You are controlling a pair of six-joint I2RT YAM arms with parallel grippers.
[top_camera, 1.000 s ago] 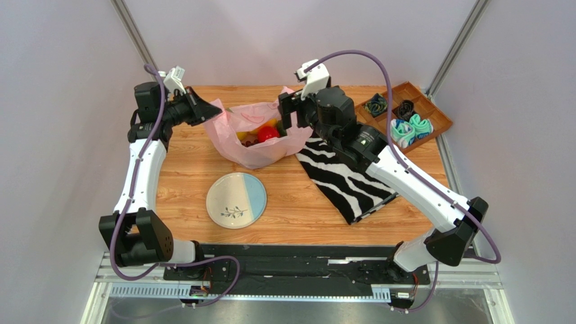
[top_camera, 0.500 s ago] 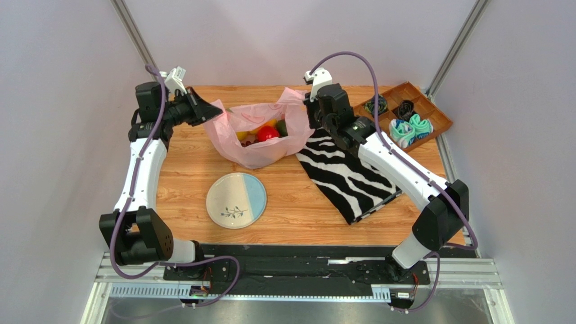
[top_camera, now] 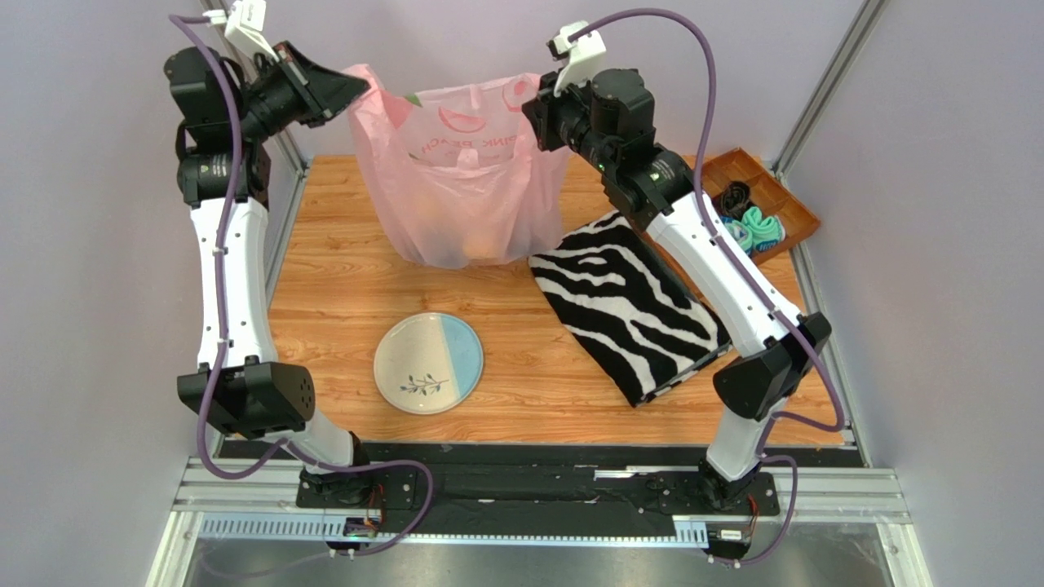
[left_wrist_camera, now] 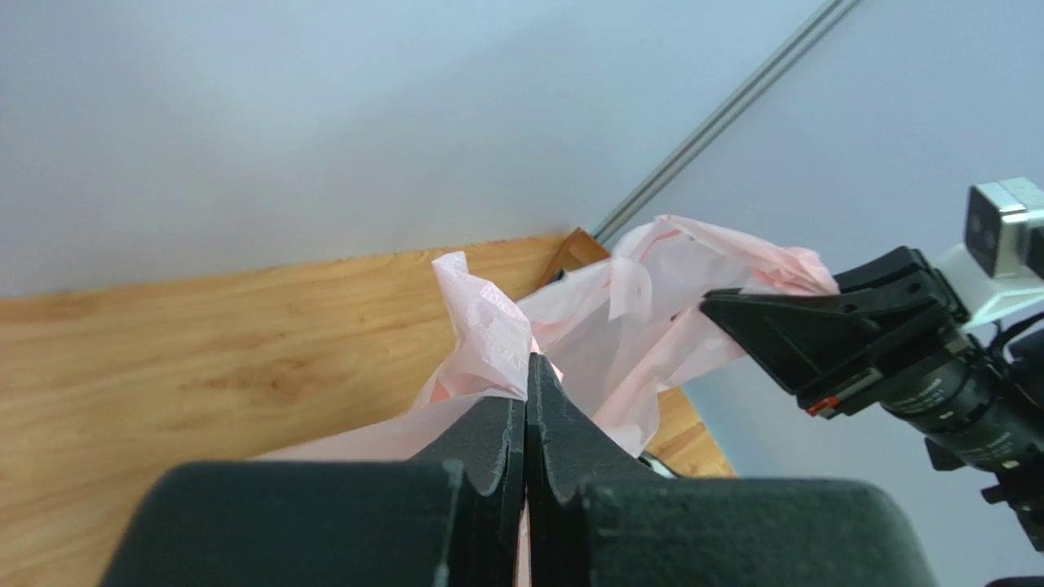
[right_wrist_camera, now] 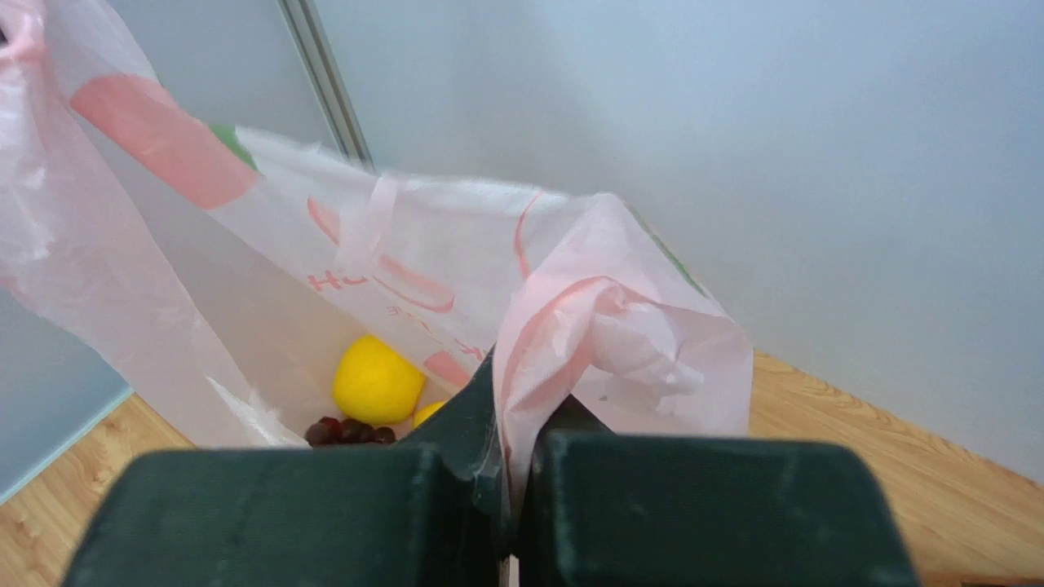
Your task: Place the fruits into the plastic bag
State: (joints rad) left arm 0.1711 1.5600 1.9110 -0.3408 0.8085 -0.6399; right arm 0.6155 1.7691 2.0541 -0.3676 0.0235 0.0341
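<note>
The pink plastic bag [top_camera: 460, 177] hangs stretched between both arms, raised above the back of the table. My left gripper [top_camera: 359, 88] is shut on its left handle [left_wrist_camera: 490, 336]. The bag's right handle [right_wrist_camera: 601, 336] is pinched in my shut right gripper [top_camera: 536, 108]. Down inside the bag, the right wrist view shows a yellow lemon [right_wrist_camera: 376, 380], a dark purple grape bunch [right_wrist_camera: 349, 431] and a sliver of another yellow fruit [right_wrist_camera: 428, 412]. The other fruits are hidden by the bag's wall.
A zebra-striped cloth [top_camera: 627, 306] lies right of the bag. A round blue-and-cream plate [top_camera: 428, 362] sits at the front middle. A wooden tray [top_camera: 784, 202] with rolled cloth bundles stands at the back right.
My right gripper closed on the bag's right handle. Both arms then rose, lifting the bag from lying slumped on the table to hanging upright between them.
</note>
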